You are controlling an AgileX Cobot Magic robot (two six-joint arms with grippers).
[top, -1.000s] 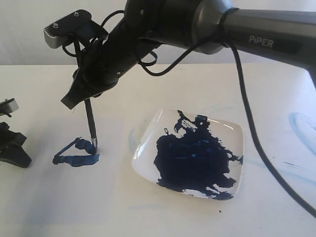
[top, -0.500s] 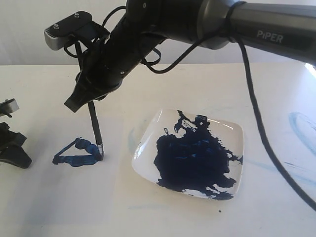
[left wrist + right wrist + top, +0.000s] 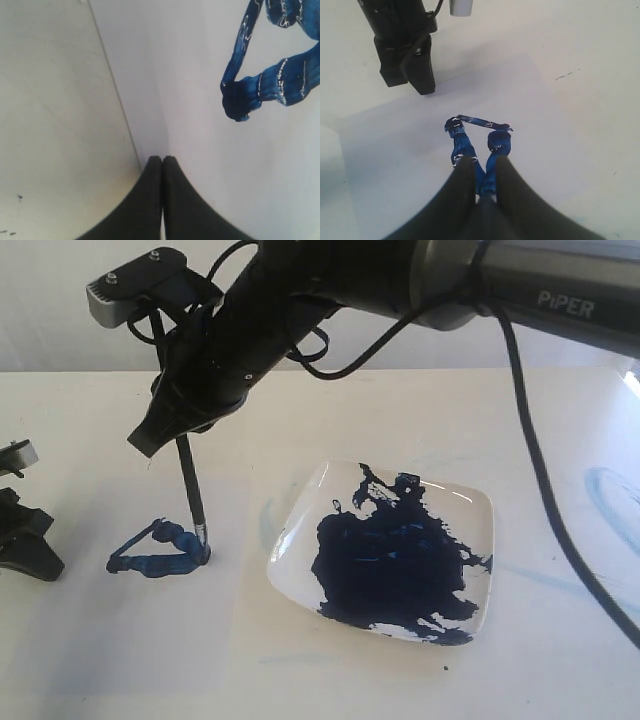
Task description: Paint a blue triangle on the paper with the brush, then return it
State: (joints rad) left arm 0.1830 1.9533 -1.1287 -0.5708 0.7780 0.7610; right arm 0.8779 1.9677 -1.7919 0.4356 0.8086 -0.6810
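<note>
The right gripper (image 3: pixel 483 172) clamps the brush (image 3: pixel 192 490), tip on the blue triangle (image 3: pixel 155 558) lower left, beside the dish (image 3: pixel 300 502). The left gripper (image 3: pixel 162 161), jaws together, sits at the paper (image 3: pixel 210 165) edge.

A medium-blue triangle (image 3: pixel 155 552) is seen at the tip of the black, silver-banded brush (image 3: pixel 192 495), on white paper (image 3: pixel 200 165), beside a white dish (image 3: pixel 305 510) blotched dark blue.

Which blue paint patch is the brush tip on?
The small blue triangle outline left of the dish: the brush tip rests at its corner. The pool and faint smears lie apart.
</note>
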